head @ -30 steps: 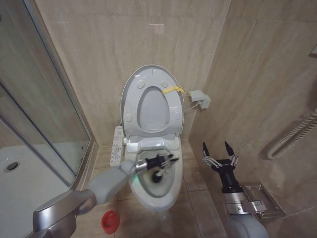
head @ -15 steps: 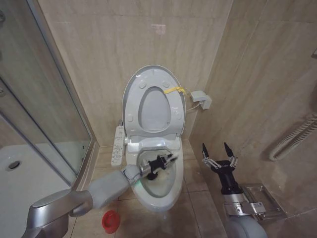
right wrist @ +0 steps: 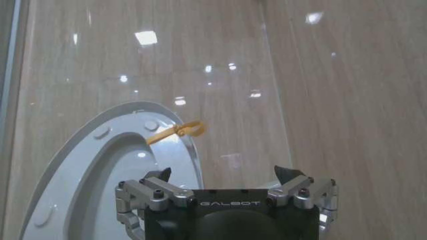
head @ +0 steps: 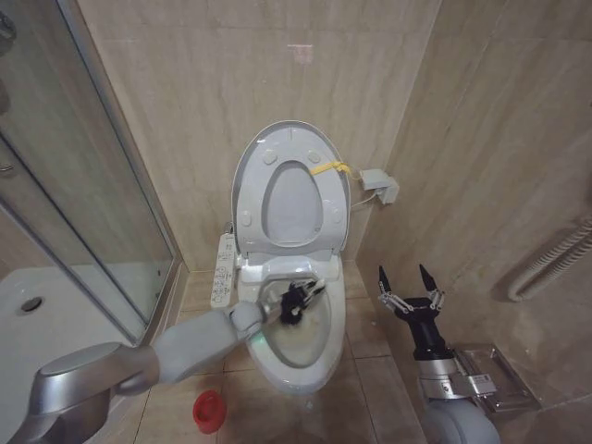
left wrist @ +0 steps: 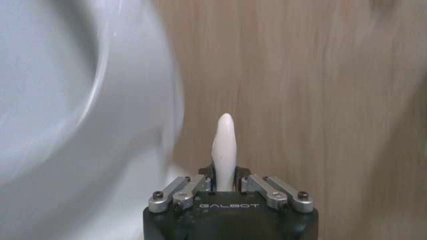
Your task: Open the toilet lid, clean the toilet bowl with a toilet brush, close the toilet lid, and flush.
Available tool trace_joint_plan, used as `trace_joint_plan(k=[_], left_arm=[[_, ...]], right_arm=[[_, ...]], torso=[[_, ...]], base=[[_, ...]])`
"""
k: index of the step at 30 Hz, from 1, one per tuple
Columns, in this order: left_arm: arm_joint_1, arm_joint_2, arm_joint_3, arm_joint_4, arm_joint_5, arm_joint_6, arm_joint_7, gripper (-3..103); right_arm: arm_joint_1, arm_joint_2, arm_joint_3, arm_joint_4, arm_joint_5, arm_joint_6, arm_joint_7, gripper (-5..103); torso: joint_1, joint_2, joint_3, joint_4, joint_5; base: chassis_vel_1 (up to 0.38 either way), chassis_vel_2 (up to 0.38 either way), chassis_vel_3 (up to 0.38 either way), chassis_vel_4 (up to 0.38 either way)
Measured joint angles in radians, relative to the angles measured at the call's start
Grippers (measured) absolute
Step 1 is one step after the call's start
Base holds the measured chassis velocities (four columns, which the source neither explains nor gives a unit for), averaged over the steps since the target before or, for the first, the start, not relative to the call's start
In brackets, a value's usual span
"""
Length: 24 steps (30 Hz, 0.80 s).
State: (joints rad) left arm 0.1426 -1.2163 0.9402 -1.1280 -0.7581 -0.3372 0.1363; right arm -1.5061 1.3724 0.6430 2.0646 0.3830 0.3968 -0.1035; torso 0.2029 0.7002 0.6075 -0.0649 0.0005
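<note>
Since a second ago the left pincer (head: 298, 298) has carried the brush (head: 294, 308) from mid-bowl (head: 319, 356) toward the back rim. It is clamped on the handle, head angled down inside. The right pincer (head: 407, 282) waits beside the bowl, fingers apart. Beyond, the lid (head: 254, 171) stands upright.

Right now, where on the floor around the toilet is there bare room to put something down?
Bare tiles lie between the toilet bowl and the open right gripper. Left of the bowl it is crowded: the left gripper holds the toilet brush inside, its arm crosses above the floor, and the red holder cup stands there.
</note>
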Motion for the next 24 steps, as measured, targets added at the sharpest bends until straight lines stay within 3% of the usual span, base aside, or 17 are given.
trace_joint_plan(k=[2, 5, 7, 12, 14, 17, 22, 24], left_arm=[[0.001, -0.010, -0.009, -0.007, -0.011, -0.006, 0.011, 19], [0.025, -0.009, 0.008, 0.028, -0.008, -0.027, 0.024, 19], [0.059, -0.024, 0.020, 0.116, 0.021, -0.076, 0.057, 19], [0.051, -0.074, -0.002, 0.097, 0.006, -0.078, 0.051, 19], [0.029, -0.100, -0.020, 0.048, -0.026, -0.074, 0.043, 19], [0.041, -0.086, -0.001, 0.064, -0.033, -0.076, 0.048, 19], [0.056, -0.095, 0.000, 0.185, -0.005, -0.111, 0.080, 19], [0.039, -0.126, -0.027, 0.158, -0.020, -0.101, 0.073, 19]], right_arm=[[0.001, 0.002, 0.001, -0.001, 0.001, 0.000, 0.000, 100], [0.001, 0.003, 0.000, -0.002, 0.001, 0.000, 0.000, 100], [-0.001, 0.002, -0.003, -0.002, 0.001, 0.001, -0.001, 100], [0.005, -0.001, -0.004, -0.008, 0.001, 0.002, -0.002, 100], [0.006, -0.001, -0.002, -0.008, 0.001, 0.002, -0.002, 100], [0.003, 0.000, -0.002, -0.004, 0.001, 0.002, -0.002, 100], [-0.004, 0.000, -0.005, -0.001, 0.000, 0.004, -0.006, 100], [-0.001, 0.004, -0.005, -0.003, 0.000, 0.004, -0.007, 100]], torso=[[0.000, 0.000, 0.000, -0.0011, 0.0001], [0.000, 0.000, 0.000, -0.0006, 0.0001], [0.000, 0.000, 0.000, 0.0023, 0.0002], [0.000, 0.000, 0.000, 0.0020, 0.0001], [0.000, 0.000, 0.000, -0.0009, -0.0003], [0.000, 0.000, 0.000, -0.0006, 0.0002], [0.000, 0.000, 0.000, 0.0027, 0.0002], [0.000, 0.000, 0.000, 0.0014, 0.0000]], base=[[0.000, 0.000, 0.000, 0.000], [-0.042, -0.058, -0.002, -0.026], [0.000, 0.000, 0.000, 0.000], [0.000, 0.000, 0.000, 0.000], [0.000, 0.000, 0.000, 0.000], [-0.017, -0.012, -0.005, -0.003], [0.013, 0.008, 0.000, 0.009], [0.032, 0.020, 0.010, 0.011]])
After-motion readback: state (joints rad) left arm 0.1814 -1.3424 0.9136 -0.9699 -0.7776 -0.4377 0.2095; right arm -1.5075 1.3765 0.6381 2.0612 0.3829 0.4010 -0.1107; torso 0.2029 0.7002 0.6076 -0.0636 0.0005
